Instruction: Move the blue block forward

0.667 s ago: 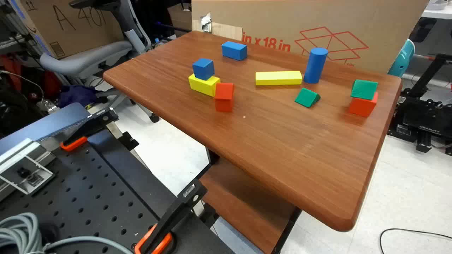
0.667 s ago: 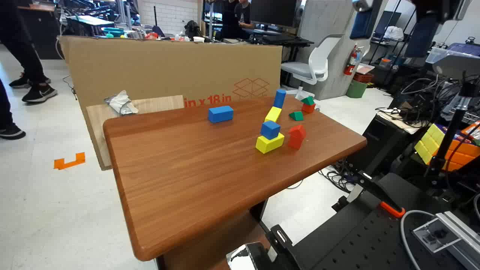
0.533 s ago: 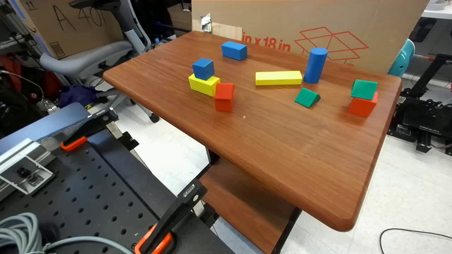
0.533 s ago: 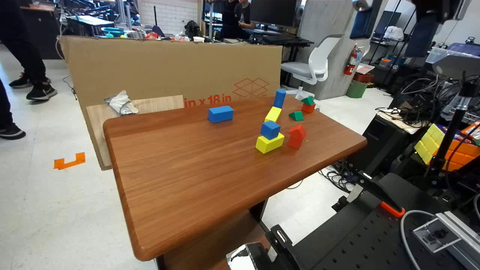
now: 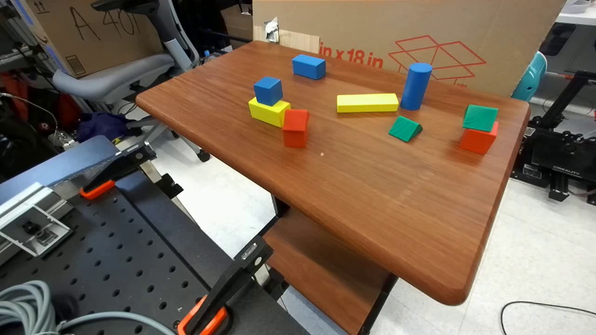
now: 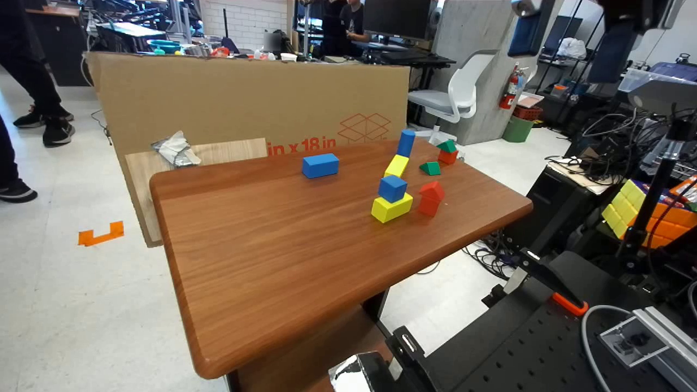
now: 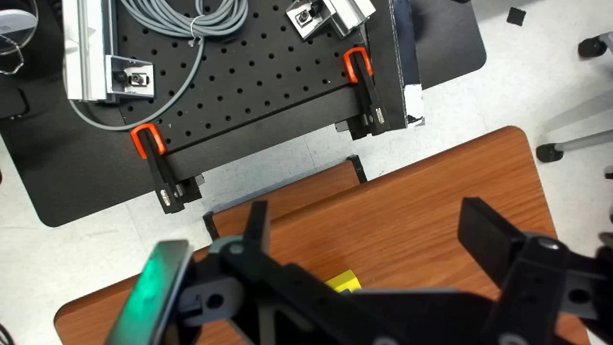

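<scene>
Brown wood-grain table stands before a large cardboard panel; in both exterior views the low, wide, rectangular blue block lies near the table's far edge, with a long yellow block and an upright blue cylinder to its right. Nearer in, a small blue cube sits on a yellow rectangular block; at right a green triangular prism tops a red block. Wrist view: black gripper released, fingers spread wide apart.
</scene>
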### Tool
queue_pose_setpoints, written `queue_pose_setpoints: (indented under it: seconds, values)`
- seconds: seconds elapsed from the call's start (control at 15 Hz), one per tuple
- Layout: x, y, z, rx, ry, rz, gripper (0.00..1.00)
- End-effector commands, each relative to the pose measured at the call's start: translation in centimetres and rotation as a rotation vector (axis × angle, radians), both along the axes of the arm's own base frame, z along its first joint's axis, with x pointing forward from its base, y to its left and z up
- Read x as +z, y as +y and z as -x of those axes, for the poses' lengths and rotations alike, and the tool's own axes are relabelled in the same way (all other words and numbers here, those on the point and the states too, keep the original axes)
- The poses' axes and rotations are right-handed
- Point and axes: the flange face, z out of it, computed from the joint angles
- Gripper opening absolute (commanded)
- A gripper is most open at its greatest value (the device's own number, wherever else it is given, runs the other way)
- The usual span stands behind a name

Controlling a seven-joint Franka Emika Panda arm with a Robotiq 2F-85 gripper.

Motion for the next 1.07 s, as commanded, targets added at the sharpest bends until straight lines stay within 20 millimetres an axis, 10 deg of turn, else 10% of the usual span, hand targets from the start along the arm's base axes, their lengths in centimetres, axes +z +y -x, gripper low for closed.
queue_pose_setpoints:
  seconds: [0.0, 0.4, 1.0]
  values:
    - [0.0, 0.0, 0.0, 0.0, 0.0, 0.0, 1.0]
    - [0.0, 0.1, -1.4, -0.032, 0.006, -0.016, 1.0]
    - [-2.2, 0.0, -11.7, -0.022, -0.175, 0.095, 1.0]
